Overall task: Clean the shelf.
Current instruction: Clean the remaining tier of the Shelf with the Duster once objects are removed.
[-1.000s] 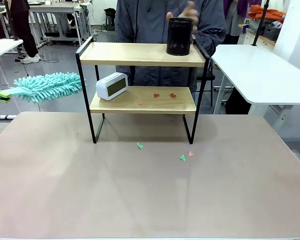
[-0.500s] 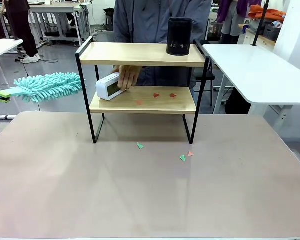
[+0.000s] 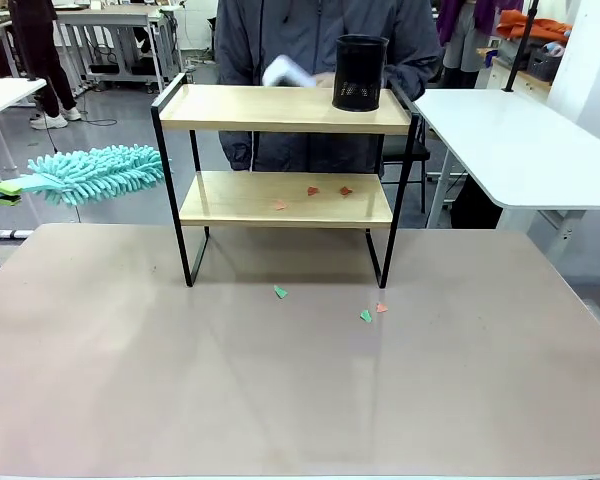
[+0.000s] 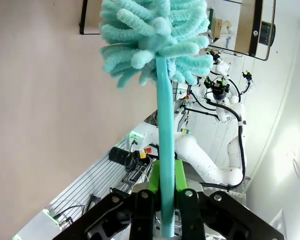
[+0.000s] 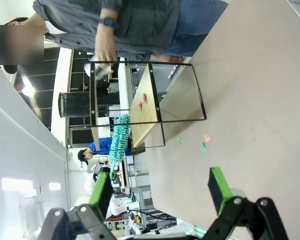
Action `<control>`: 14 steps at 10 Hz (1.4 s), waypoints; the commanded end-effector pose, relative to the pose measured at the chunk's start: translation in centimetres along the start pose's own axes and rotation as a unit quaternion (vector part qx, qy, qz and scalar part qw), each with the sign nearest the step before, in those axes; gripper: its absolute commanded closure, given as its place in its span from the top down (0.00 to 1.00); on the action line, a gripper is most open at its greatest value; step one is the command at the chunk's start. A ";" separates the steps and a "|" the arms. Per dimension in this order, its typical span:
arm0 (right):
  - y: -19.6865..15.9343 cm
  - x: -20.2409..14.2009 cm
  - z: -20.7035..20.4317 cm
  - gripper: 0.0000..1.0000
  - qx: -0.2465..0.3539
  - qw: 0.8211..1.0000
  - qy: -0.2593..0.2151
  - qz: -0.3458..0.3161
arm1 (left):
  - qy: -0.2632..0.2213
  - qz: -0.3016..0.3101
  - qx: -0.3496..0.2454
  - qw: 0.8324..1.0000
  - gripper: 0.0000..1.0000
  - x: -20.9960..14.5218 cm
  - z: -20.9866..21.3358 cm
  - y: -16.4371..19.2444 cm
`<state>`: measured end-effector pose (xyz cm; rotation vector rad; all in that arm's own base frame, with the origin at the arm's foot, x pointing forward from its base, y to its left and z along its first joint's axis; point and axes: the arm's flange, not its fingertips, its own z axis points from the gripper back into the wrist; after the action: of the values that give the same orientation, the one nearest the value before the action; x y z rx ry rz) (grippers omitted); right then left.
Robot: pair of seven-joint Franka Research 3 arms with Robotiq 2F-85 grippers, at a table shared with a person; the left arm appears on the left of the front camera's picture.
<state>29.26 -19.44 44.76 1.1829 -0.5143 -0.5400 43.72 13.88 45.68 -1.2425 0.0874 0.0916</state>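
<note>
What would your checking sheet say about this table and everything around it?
Surface: tan table, flat and smooth.
Job's things: shelf at the far side, red scraps on its lower board; fluffy teal duster beside its left end.
Clutter: green and orange scraps on the table before the shelf; black mesh pot on the top board; a person's hand holds a blurred white thing above it.
Grippers: left gripper shut on the duster's handle; right gripper open, empty.
Cables: nothing seen on the table.
Surroundings: person in grey behind the shelf; white table at right.
</note>
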 end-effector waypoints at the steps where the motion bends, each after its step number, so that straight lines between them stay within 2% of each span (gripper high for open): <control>1: 0.0 0.2 -0.2 1.00 0.016 1.000 -0.007 0.012 | -0.003 -0.001 0.003 1.000 0.12 -0.4 -0.3 -0.2; 6: 0.0 0.2 -0.2 1.00 0.016 1.000 -0.007 0.012 | 0.000 0.000 0.000 1.000 0.12 0.0 0.0 0.0; 7: 0.0 0.2 -0.2 1.00 0.016 1.000 -0.007 0.012 | 0.011 -0.042 -0.005 0.999 0.12 -2.6 0.8 -1.3; 9: 0.0 0.2 -0.2 1.00 0.016 1.000 -0.007 0.012 | 0.006 -0.109 -0.031 0.994 0.12 -10.1 2.5 -2.9; 11: 0.0 0.2 -0.2 1.00 0.016 1.000 -0.007 0.012 | -0.016 -0.151 -0.035 0.988 0.12 -18.5 3.3 -2.8; 12: 0.0 0.2 -0.2 1.00 0.016 1.000 -0.007 0.012 | -0.052 -0.179 -0.035 0.982 0.12 -21.8 3.8 -2.3; 13: 0.0 0.2 -0.2 1.00 0.016 1.000 -0.007 0.012 | -0.062 -0.211 -0.050 0.974 0.12 -24.7 4.0 -2.0; 14: 0.0 0.2 -0.2 1.00 0.016 1.000 -0.007 0.012 | -0.037 -0.250 -0.056 0.966 0.12 -27.0 3.4 -2.0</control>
<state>29.25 -19.45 44.78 1.1819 -0.5147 -0.5402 18.56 16.25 52.23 -1.3272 -0.2638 -0.2106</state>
